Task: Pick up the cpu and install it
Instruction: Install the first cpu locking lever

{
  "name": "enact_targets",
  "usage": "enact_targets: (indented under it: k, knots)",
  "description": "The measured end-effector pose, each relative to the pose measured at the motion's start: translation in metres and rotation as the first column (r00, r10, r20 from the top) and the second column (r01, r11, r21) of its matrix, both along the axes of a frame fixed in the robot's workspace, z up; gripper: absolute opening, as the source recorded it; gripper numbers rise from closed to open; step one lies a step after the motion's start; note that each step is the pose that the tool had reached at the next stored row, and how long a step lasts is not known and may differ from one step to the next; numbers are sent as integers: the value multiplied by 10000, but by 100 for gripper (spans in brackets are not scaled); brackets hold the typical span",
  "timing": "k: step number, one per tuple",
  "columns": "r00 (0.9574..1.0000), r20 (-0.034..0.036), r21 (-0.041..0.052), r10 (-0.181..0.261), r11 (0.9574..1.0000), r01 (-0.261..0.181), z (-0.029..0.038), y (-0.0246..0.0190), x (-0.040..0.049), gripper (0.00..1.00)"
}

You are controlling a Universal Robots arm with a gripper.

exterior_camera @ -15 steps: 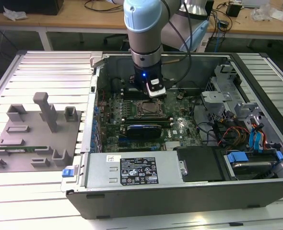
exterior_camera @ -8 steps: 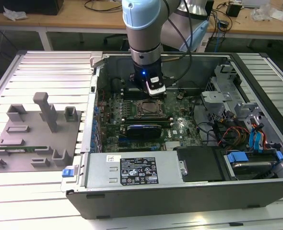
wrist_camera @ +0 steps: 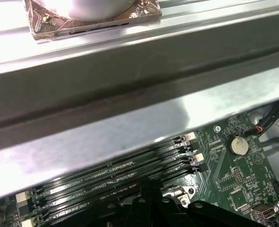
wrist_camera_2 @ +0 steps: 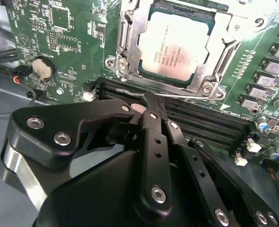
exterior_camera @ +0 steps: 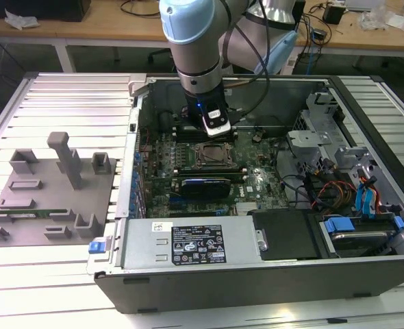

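Inside the open computer case (exterior_camera: 257, 274), the cpu (wrist_camera_2: 175, 43) sits in its socket (wrist_camera_2: 130, 52) while the empty pincer (wrist_camera_2: 151, 101), fingers closed together, hovers beside it and could bump the memory slots (wrist_camera_2: 210, 123).

Arm reaches straight down, gripper (wrist_camera_2: 151, 101) fingers pressed together, holding nothing

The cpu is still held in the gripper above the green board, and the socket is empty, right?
Not quite. The second wrist view shows the cpu already lying in the socket on the green board, not held. The gripper sits just beside the socket with its fingers together, holding nothing.
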State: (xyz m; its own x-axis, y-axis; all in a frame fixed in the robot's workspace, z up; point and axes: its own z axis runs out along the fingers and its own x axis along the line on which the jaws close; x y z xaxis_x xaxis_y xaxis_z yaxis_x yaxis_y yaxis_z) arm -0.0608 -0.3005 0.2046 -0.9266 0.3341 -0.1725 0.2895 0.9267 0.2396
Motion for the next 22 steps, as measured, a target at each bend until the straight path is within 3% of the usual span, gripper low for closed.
enact_targets:
  k: [3, 6, 10, 12, 15, 22]
  knots:
    - [9997, 251, 10, 0, 10000, 0, -14, 0, -15, 11]
    - [9991, 416, 10, 1, 10000, -1, -27, 0, -30, 11]
    - [9984, 559, 8, 0, 10000, 0, -55, 0, -49, 11]
    - [9977, 678, 9, 0, 10000, -1, -82, 0, -52, 11]
    - [9970, 772, 6, 1, 10000, -2, -104, 0, -54, 11]
    - [9963, 864, -41, 5, 10000, -1, -121, -1, -54, 11]
